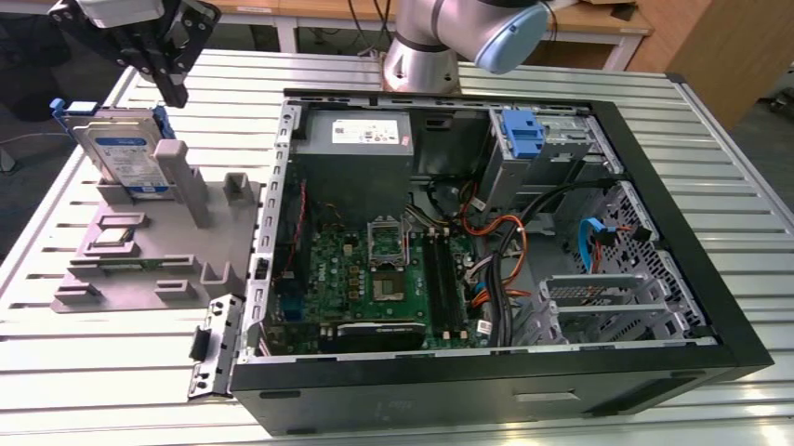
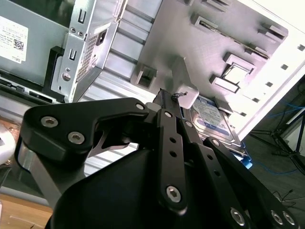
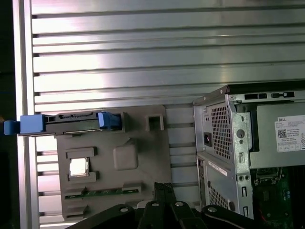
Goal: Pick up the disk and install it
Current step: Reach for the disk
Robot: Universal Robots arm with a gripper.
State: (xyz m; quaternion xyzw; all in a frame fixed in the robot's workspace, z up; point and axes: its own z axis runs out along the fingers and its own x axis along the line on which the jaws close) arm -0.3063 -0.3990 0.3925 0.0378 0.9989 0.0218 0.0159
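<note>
The open case sat at the exterior view's right, the grey fixture at its left. The disk stood on edge in the fixture, upper left of frame; my gripper hung just above it, clenched empty.

I work over a ribbed, silvery metal bench, brightly lit; behind it stand a wooden cabinet and dark floor
</note>
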